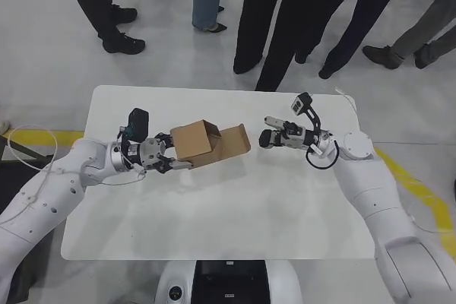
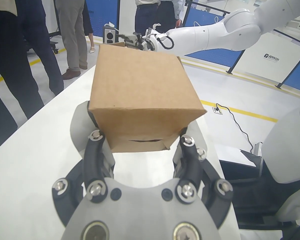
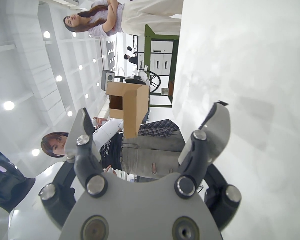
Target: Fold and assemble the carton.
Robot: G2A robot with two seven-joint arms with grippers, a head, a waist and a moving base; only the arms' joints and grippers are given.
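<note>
Top view gives me the carton [image 1: 205, 146] over the far middle of the table [image 1: 213, 228], lying on its side between the two arms. The left gripper [image 1: 167, 154] has it by one end, with its fingers pressed against opposite side walls of the cardboard, so that pincer is clamped on the box.

From the left wrist view, the end nearest the camera is folded closed, with a tucked flap and a thin dark slit along the fold. White table surface shows under that end, so the box is lifted clear of the table and not resting on it. The top panel runs away from the camera towards the other arm.

From the right wrist view, the far end of the carton faces me. It is open, with one long flap standing out from the mouth and a square dark hollow beside it. The hollow is in shadow and I cannot make out what it holds. There is a gap between the cardboard and the table surface here too.

The right gripper [image 1: 267, 131] is above the table's far right part, just beside the carton's protruding flap and not touching it. Its two fingers [image 3: 218, 116] are spread wide with only air between them.
</note>
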